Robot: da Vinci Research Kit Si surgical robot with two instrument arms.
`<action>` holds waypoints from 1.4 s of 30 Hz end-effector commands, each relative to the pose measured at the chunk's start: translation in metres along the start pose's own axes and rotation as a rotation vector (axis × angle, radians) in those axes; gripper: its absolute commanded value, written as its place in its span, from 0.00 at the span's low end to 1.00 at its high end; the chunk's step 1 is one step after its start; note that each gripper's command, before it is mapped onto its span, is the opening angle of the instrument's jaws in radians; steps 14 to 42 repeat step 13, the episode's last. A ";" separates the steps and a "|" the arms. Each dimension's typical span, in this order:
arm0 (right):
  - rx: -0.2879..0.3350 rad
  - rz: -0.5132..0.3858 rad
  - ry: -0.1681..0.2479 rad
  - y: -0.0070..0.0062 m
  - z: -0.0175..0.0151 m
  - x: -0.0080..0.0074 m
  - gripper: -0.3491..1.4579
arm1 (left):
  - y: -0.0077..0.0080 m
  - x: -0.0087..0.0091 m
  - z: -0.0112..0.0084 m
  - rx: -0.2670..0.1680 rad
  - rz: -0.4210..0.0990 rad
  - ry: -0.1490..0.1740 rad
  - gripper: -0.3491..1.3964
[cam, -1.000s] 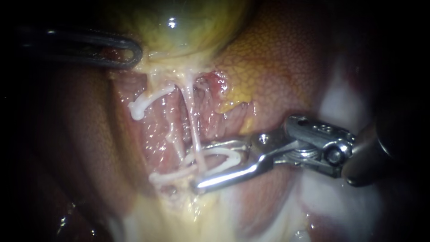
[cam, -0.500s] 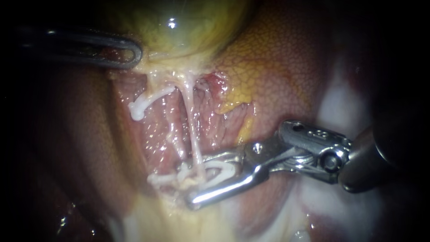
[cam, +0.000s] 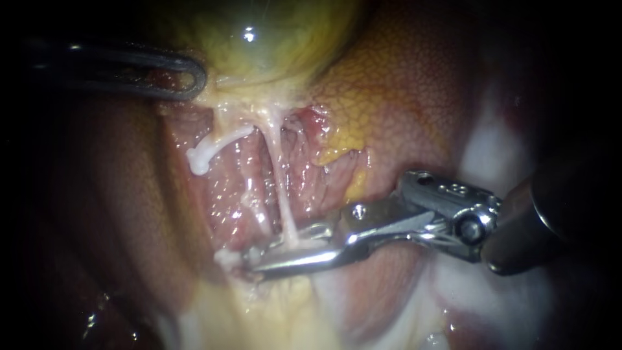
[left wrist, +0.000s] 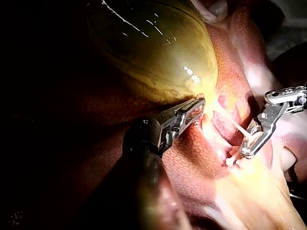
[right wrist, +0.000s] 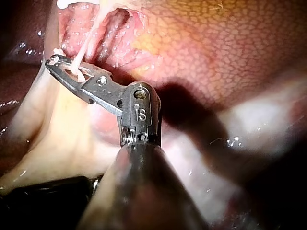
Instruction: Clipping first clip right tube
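**tubewatcher:** Since the right instrument (cam: 262,258) sits closest to the camera, let's start there. Why are its jaws so narrow?

**benchrat:** Because they're clamped across the right tube (cam: 280,188), one jaw on each side, low on the strand near where it runs into pale tissue. Looks to me like the squeeze is on. Can't make out the clip itself between them, though.

**tubewatcher:** And the tube beyond the jaws?

**benchrat:** It runs away from them, straight and taut, to the gallbladder (cam: 272,39). That's my guess for why the left instrument (cam: 191,78) is way back there. Its jaws are closed on the gallbladder's lower edge, well apart from the right jaws, so the tube stands clear of the liver (cam: 402,110).
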 end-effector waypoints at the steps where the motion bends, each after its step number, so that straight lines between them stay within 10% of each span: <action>1: 0.001 -0.003 -0.001 0.0001 0.0000 -0.0002 0.00 | 0.0000 0.0000 0.0000 0.000 0.000 0.000 0.00; 42: 0.001 -0.004 -0.002 0.0002 0.0001 -0.0005 0.00 | 0.0000 0.0000 0.0000 0.000 0.000 0.000 0.00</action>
